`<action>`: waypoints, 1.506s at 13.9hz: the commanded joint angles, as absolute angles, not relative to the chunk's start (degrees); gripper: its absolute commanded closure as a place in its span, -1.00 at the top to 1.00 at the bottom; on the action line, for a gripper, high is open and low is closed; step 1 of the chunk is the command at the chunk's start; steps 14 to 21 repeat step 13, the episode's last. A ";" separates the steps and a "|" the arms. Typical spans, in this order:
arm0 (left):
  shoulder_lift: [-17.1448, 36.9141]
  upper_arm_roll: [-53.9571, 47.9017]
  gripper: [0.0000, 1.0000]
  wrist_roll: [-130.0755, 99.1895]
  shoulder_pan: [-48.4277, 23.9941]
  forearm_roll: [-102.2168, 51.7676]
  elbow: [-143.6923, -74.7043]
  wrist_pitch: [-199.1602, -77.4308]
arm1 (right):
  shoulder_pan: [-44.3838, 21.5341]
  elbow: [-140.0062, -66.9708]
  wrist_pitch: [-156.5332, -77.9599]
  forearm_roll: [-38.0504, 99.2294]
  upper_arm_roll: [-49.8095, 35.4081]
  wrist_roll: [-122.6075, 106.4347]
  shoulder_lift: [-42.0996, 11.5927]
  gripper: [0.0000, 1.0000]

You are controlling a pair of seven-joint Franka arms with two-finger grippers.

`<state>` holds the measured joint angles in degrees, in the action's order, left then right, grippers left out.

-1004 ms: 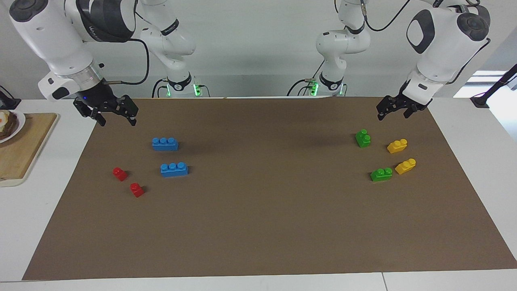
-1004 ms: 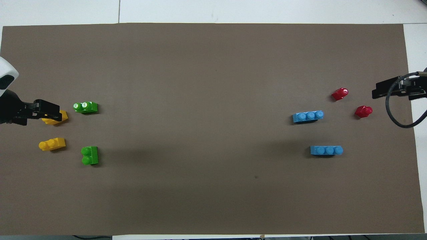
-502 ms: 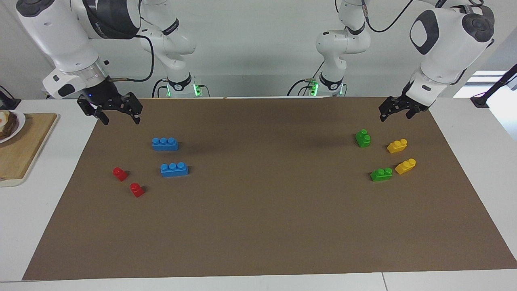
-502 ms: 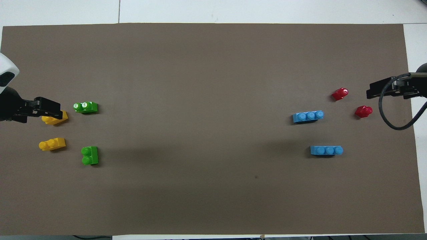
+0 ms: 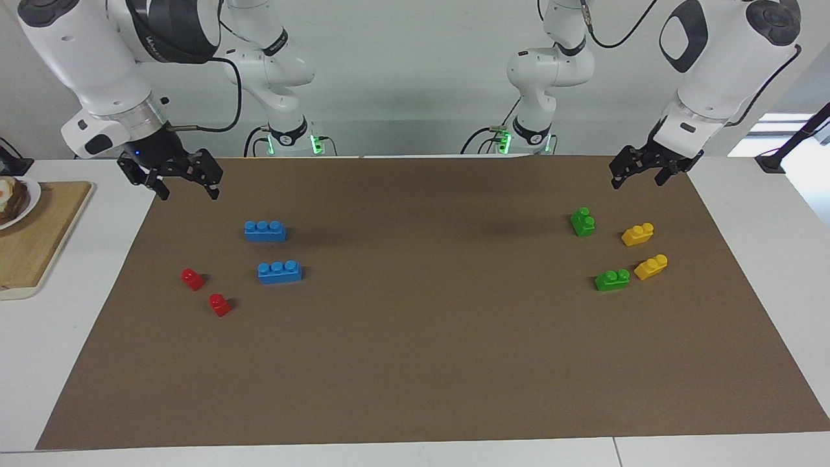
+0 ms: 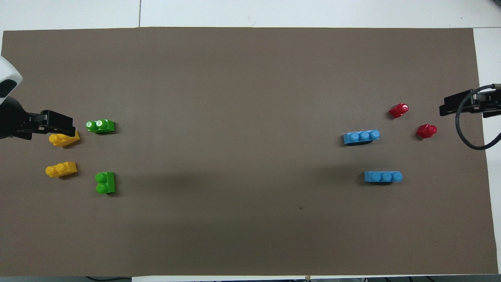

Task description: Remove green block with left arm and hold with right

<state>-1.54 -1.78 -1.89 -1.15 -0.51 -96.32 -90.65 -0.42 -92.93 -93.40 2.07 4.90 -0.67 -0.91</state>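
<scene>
both claws [image 5: 639, 175] open, empty

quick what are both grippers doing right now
Left gripper: open, empty, above the mat's edge near the bricks.
Right gripper: open, empty.

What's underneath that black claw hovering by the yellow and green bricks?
From overhead, the open left claw covers part of one yellow brick; its studs still show. The facing view shows the claw raised, touching nothing.

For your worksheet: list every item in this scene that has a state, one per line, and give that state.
left gripper: open, empty, raised.
right gripper: open, empty, raised.
green block nearer the robots: loose on the mat.
second green block: loose beside a yellow brick.
blue bricks: separate, unstacked.
</scene>
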 commanded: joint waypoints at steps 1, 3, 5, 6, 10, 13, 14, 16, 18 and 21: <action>-1.14 -1.85 1.00 -2.29 -0.97 0.70 -95.19 -89.47 | -0.26 -92.64 -91.67 0.70 4.75 -1.58 -0.35 1.00; -1.23 -1.76 1.00 -2.29 -0.97 0.62 -95.36 -89.30 | -0.26 -92.64 -91.67 -0.17 4.75 -1.58 -0.35 1.00; -1.23 -1.67 1.00 -2.29 -0.97 0.62 -95.45 -89.30 | -0.18 -93.16 -91.84 -0.79 4.66 -1.50 0.00 1.00; -1.23 -1.67 1.00 -2.37 -0.97 0.62 -95.45 -89.04 | -0.18 -93.51 -92.11 -0.79 4.66 -1.41 0.26 1.00; -1.23 -1.67 1.00 -2.46 -0.97 0.62 -95.45 -89.21 | -0.09 -93.43 -92.46 -0.88 4.66 -1.14 0.26 1.00; -1.23 -1.67 1.00 -2.72 -1.41 0.62 -95.54 -89.30 | -0.70 -93.86 -92.81 -0.88 4.66 0.78 0.35 1.00; -1.23 -1.67 1.00 -2.72 -1.41 0.62 -95.54 -89.30 | -0.70 -93.86 -92.81 -0.88 4.66 0.78 0.35 1.00; -1.23 -1.67 1.00 -2.72 -1.41 0.62 -95.54 -89.30 | -0.70 -93.86 -92.81 -0.88 4.66 0.78 0.35 1.00; -1.23 -1.67 1.00 -2.72 -1.41 0.62 -95.54 -89.30 | -0.70 -93.86 -92.81 -0.88 4.66 0.78 0.35 1.00; -1.23 -1.67 1.00 -2.72 -1.41 0.62 -95.54 -89.30 | -0.70 -93.86 -92.81 -0.88 4.66 0.78 0.35 1.00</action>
